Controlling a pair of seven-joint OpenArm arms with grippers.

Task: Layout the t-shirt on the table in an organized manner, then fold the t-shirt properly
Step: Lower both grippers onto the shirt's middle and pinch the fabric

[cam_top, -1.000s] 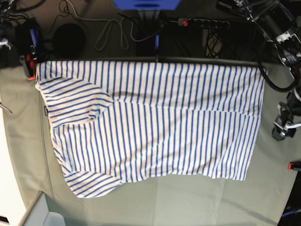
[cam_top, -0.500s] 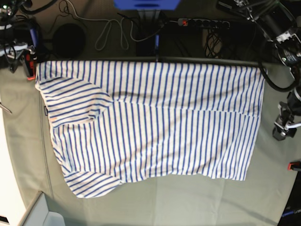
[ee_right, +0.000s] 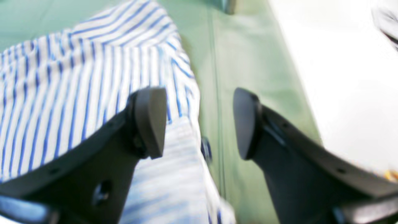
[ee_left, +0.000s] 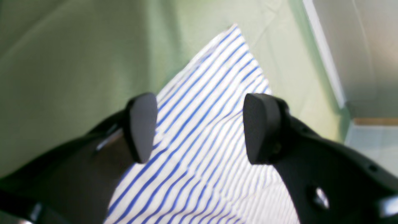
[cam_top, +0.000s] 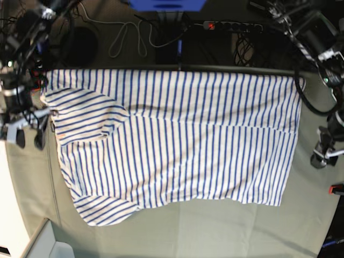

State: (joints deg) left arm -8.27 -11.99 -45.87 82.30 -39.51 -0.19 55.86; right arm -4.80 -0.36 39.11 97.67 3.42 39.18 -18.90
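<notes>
Swung down into view at 9 o'clock: right gripper (cam_top: 29, 138), jaws apart, empty, beside t-shirt (cam_top: 177, 137) | left gripper (cam_top: 322, 158) at 3 o'clock, jaws apart | t-shirt spread flat on table (cam_top: 215, 231)

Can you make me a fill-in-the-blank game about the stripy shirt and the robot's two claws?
1. The t-shirt has thin stripes colored ____.
2. The right gripper is ____, holding nothing.
3. Through the left gripper you see a shirt ____ lying on the table.
4. In the base view, the folded sleeve lies on the shirt's ____ side.

Missing words: blue; open; corner; left
</notes>
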